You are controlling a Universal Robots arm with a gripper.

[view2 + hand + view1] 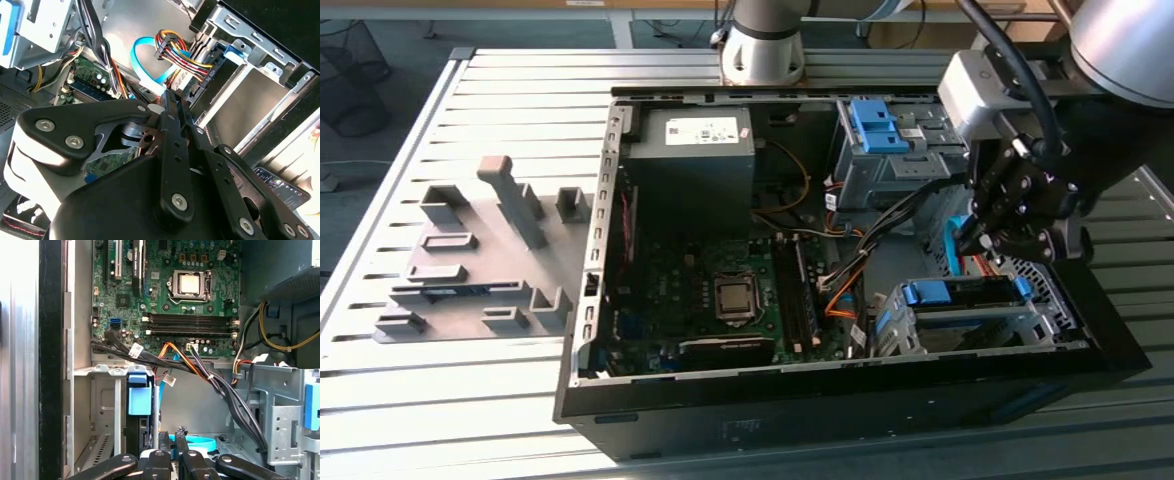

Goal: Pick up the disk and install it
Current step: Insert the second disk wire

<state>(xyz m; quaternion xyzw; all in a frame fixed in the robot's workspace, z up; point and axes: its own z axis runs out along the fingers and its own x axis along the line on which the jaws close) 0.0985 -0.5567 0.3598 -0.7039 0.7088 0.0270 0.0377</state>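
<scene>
The disk stands on edge in the metal drive cage at the case's front corner, on the exterior view's right, its blue frame on top. In the second wrist view an empty silver-grey bay shows inside the cage. In the first wrist view its blue tab sits in the cage. My gripper hangs just above and behind the cage, over the bundled cables. Its black fingers are closed on a blue cable in both wrist views.
The open computer case lies on a slatted metal table. Inside are a dark grey power supply, the motherboard, coloured cables and a blue bracket in an upper cage. A grey fixture plate lies at the left.
</scene>
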